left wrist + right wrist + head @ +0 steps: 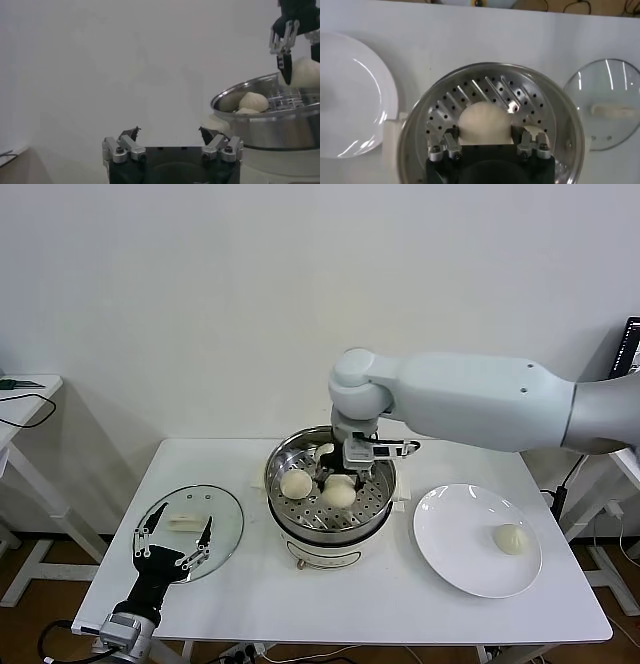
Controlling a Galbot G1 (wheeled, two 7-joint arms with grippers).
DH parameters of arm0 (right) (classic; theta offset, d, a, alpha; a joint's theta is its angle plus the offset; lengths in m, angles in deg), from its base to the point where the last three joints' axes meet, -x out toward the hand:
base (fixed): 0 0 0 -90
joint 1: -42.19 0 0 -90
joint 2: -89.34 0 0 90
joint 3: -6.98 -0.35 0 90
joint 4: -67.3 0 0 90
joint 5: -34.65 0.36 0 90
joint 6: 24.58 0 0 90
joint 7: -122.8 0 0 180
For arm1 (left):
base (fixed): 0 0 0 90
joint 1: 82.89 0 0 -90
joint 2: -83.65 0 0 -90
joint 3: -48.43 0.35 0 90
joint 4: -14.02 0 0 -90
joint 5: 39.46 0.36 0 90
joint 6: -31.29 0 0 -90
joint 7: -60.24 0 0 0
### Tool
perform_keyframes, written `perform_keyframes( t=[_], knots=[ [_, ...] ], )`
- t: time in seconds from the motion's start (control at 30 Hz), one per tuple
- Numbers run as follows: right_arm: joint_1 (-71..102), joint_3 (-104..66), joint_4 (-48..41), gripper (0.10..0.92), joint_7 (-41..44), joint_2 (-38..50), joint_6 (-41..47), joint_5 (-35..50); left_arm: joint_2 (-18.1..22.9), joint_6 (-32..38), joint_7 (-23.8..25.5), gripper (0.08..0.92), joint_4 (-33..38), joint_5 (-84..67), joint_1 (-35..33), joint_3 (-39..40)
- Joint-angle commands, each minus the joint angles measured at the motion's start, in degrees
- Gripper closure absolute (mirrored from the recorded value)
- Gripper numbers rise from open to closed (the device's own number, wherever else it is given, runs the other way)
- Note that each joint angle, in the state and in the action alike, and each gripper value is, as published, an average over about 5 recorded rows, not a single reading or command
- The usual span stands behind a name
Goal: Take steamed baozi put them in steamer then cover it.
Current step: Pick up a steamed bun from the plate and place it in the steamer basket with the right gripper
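No readable text, label, brand, number or sign shows in any view.

The steamer (331,496), the cover (190,529), the plate (478,540), the table (340,604) and the wall behind carry no lettering that can be made out; a small panel on the steamer's near base is too small to read, and the dark screen edge at the far right (630,349) shows only coloured specks, not legible characters.
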Motion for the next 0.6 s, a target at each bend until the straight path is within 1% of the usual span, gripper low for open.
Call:
perform_keyframes(
  t=[0.03,0.5,0.6],
  knots=[
    [3.0,0.6,-2.8,0.347,1.8,-3.7,0.8,0.3,-0.2,0.1,0.1,0.177,0.0,-0.2,-0.1,-0.3],
    [7.0,-0.3,-7.7,0.346,3.5,-7.1,1.1,-1.8,-0.4,0.1,0.3,0.177,-0.4,-0.5,0.4,-0.5],
    [7.5,-0.6,-8.3,0.326,3.2,-7.3,1.3,-2.3,-0.4,0.1,0.3,0.177,-0.5,-0.6,0.5,-0.5]
  ],
)
